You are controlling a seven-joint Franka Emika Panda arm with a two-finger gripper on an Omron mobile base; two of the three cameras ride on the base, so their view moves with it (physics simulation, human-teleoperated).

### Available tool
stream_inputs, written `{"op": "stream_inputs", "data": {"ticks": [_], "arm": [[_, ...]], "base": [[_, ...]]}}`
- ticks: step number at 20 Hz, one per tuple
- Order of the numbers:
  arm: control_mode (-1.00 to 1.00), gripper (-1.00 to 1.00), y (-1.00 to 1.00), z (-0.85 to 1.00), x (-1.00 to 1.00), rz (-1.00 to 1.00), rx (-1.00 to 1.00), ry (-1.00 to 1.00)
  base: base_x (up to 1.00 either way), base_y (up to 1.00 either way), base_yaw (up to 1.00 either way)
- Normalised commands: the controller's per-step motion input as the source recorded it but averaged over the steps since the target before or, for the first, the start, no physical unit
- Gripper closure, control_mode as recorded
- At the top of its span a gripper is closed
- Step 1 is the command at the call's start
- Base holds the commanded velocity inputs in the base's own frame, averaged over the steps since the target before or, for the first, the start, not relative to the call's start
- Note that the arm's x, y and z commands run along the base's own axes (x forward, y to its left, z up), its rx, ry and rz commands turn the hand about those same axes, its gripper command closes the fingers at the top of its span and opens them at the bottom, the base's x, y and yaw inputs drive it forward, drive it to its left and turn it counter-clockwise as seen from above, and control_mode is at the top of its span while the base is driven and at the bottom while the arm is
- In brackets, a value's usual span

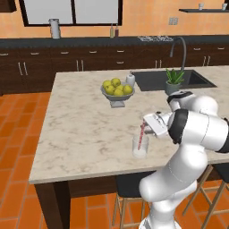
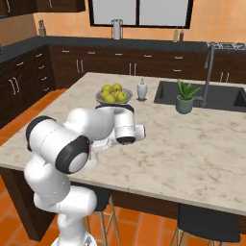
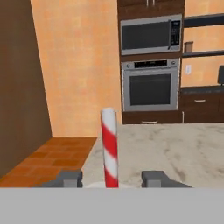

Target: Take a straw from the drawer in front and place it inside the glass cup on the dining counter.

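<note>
Beige marbled dining counter (image 1: pixel 80 129) spread beneath the pincer (image 3: pixel 111 178), fruit bowl (image 1: pixel 117 91) well beyond it. Glass cup (image 1: pixel 140 146) directly under the tips, straw (image 3: pixel 109 146) upright inside, rising between them. Jaws parted, clear of the straw on both sides, gripping nothing.

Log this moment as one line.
phase: release | straw: in glass cup | gripper: open around straw | site: dining counter

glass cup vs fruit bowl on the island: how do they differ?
The glass cup is clear and tall-sided; the fruit bowl is grey, wide and shallow on a foot. The glass cup holds one red-striped straw; the fruit bowl holds yellow-green fruit. The glass cup sits near the front edge, the fruit bowl mid-counter. Both stand upright on the dining counter.
</note>
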Motion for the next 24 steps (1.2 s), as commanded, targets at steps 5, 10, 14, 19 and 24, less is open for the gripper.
{"op": "stream_inputs", "data": {"ticks": [5,10,14,19,24], "arm": [[-1.0,-1.0,-0.29,0.0,-0.24,-0.02,-0.14,-0.04],[-1.0,-1.0,-0.41,0.23,-0.45,-0.09,-0.22,-0.08],[-1.0,-1.0,-0.33,0.65,-0.71,-0.13,-0.24,-0.16],[-1.0,-1.0,-0.12,0.62,-0.76,-0.12,-0.28,-0.15],[-1.0,-1.0,0.12,0.41,-0.76,-0.09,-0.35,-0.14]], "base": [[0.0,0.0,0.0],[0.0,0.0,0.0],[0.0,0.0,0.0],[0.0,0.0,0.0],[0.0,0.0,0.0]]}}
